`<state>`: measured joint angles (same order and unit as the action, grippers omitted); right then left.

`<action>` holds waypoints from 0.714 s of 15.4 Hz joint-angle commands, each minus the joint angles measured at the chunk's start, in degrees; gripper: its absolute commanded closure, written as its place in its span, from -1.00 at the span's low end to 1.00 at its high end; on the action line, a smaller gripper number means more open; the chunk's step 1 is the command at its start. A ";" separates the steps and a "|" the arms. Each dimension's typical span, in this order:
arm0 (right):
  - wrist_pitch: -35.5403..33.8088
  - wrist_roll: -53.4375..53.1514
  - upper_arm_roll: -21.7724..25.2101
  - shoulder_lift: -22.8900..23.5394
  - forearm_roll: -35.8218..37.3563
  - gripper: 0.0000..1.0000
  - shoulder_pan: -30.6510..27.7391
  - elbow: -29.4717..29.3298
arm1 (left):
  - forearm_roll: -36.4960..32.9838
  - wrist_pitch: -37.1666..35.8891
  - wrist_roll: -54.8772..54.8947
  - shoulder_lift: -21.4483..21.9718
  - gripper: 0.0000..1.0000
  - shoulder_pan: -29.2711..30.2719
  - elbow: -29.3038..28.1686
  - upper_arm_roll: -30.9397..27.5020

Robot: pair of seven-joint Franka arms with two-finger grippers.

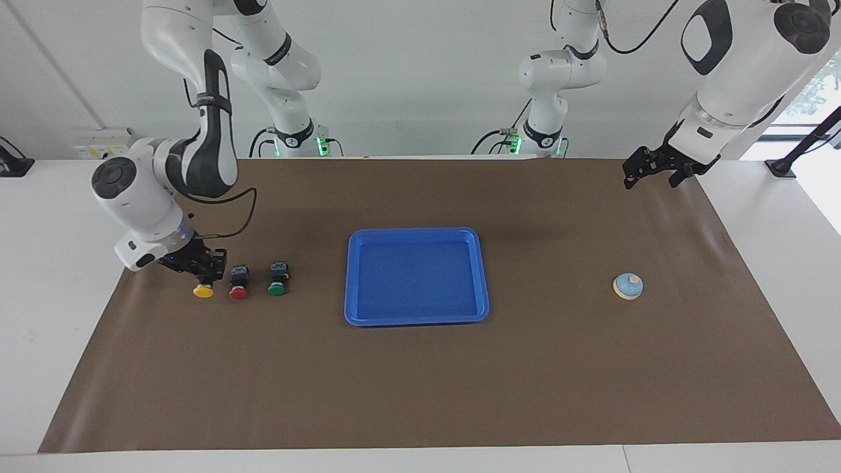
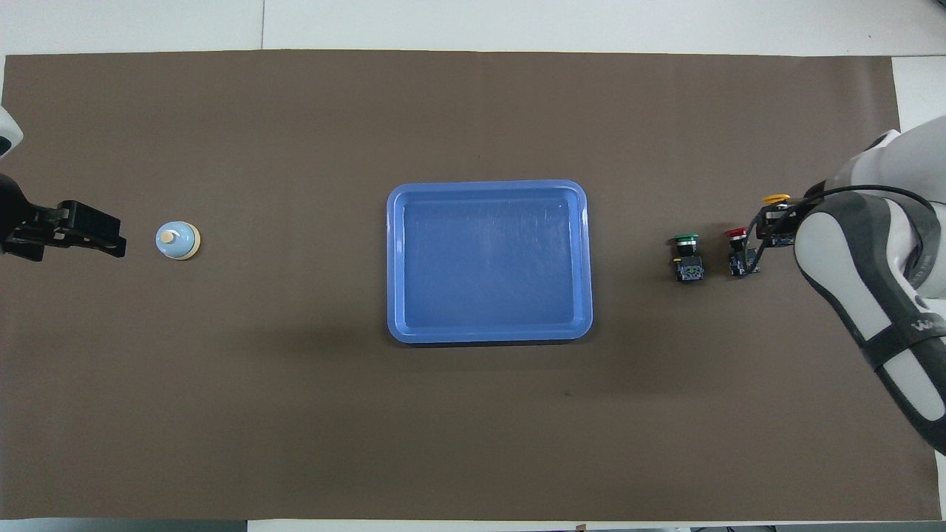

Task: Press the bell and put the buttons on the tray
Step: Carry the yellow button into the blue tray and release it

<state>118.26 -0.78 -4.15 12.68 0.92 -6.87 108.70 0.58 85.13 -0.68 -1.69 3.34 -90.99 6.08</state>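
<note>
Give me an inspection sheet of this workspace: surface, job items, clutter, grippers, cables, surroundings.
Surface: brown mat on a white table.
Job's things: blue tray mid-mat, empty; bell toward the left arm's end; red button and green button on the mat toward the right arm's end.
Clutter: nothing seen.
Grippers: right gripper shut on the yellow button; left gripper open, waiting over the mat's edge.
Cables: black cable looping at the right wrist.
Surroundings: white wall.
</note>
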 commanded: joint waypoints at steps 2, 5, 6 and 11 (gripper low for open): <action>-1.98 -18.16 -0.07 -0.20 -0.31 1.00 11.67 -2.26 | -0.14 0.56 0.59 0.64 -1.00 0.00 -0.33 -0.11; -1.28 -29.16 -0.16 0.68 -0.48 1.00 19.68 -3.75 | -0.14 0.56 0.59 0.64 -1.00 0.00 -0.33 -0.10; -1.36 -31.80 -0.16 1.90 -0.57 1.00 22.48 -5.07 | -0.14 0.56 0.59 0.64 -1.00 0.00 -0.33 -0.10; 0.82 -41.23 -0.24 8.76 -1.36 1.00 29.54 -9.74 | -0.14 0.56 0.59 0.64 -1.00 0.09 -0.33 -0.10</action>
<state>117.79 -41.06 -4.69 17.97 0.80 22.39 101.62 0.58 85.13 -0.68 -1.69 3.34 -90.99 6.08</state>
